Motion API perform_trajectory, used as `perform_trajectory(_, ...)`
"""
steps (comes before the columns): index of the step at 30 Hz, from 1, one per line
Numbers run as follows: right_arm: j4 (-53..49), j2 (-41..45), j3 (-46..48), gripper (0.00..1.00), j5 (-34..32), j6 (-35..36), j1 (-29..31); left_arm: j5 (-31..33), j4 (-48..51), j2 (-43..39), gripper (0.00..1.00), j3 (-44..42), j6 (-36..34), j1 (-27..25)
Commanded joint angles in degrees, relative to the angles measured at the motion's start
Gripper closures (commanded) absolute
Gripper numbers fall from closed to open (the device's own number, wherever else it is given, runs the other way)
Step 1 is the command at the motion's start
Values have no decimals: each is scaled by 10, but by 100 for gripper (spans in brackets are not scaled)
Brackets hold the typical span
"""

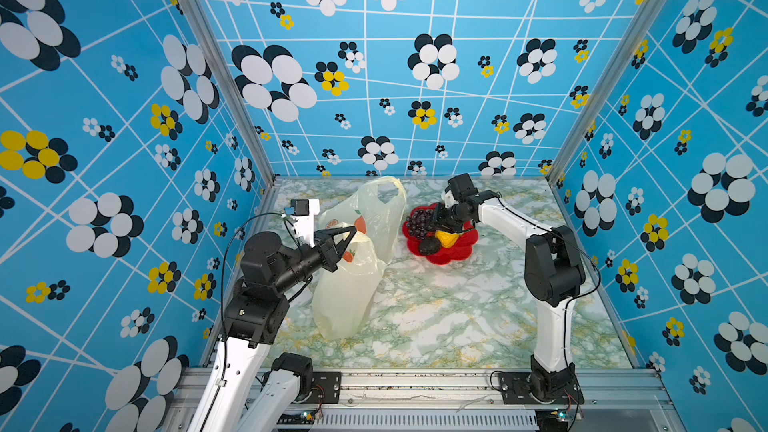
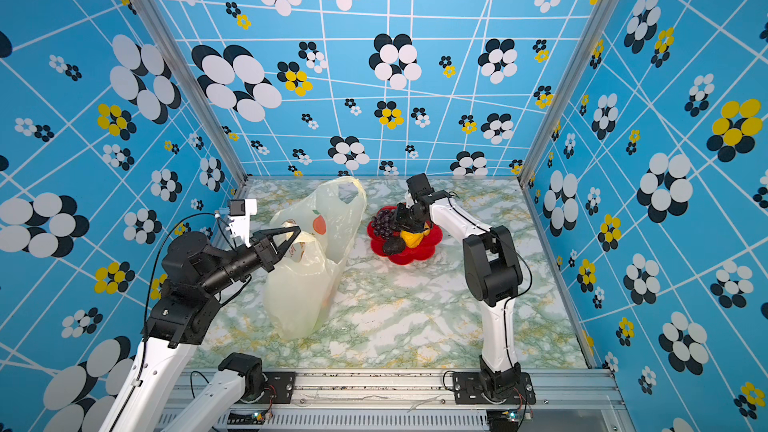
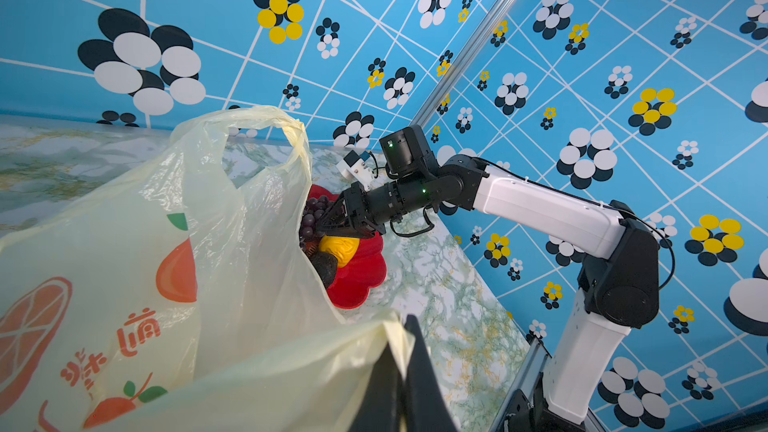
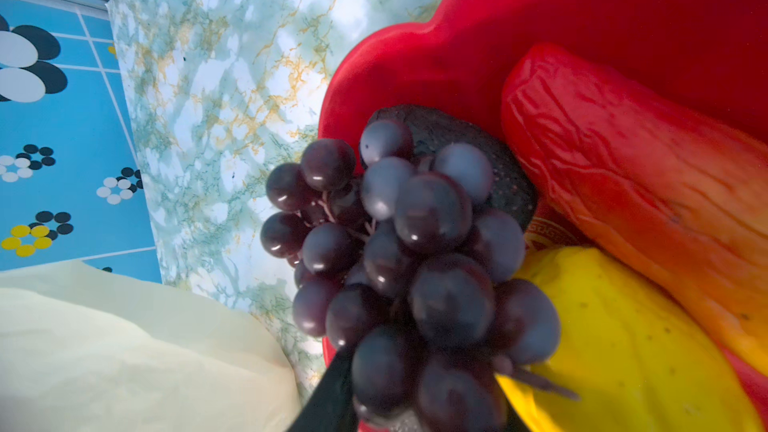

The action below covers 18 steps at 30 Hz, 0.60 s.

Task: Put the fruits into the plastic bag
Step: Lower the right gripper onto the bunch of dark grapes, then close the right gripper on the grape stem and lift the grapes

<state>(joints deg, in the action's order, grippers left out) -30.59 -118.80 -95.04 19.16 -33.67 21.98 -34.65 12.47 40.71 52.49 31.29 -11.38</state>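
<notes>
The plastic bag [image 1: 353,284] stands on the marble table, cream-white with orange prints. My left gripper [image 1: 353,231] is shut on its near handle edge and holds it up, as the left wrist view confirms [image 3: 405,326]. The far handle [image 1: 390,189] stands up behind. The fruits lie on a red plate [image 1: 453,257]: a dark purple grape bunch [image 4: 415,243], a yellow fruit [image 4: 623,347], a red-orange mango [image 4: 644,180] and a dark avocado-like one [image 4: 511,193]. My right gripper [image 4: 419,401] reaches down onto the plate, its fingers closing around the grape bunch [image 1: 417,222].
The red plate [image 2: 415,257] sits just right of the plastic bag [image 2: 299,284], towards the back of the table. Blue patterned walls close in the table on three sides. An aluminium rail [image 1: 415,384] with both arm bases runs along the front edge.
</notes>
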Motion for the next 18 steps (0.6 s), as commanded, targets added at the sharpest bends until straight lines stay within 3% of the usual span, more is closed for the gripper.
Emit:
perform_trajectory(1, 4, 14, 14, 69, -22, 10, 0, 2, -5, 3, 100, -4, -7, 1)
perform_trajectory(18, 29, 70, 65, 77, -49, 33, -1, -11, -15, 2, 100, -11, 5, 1)
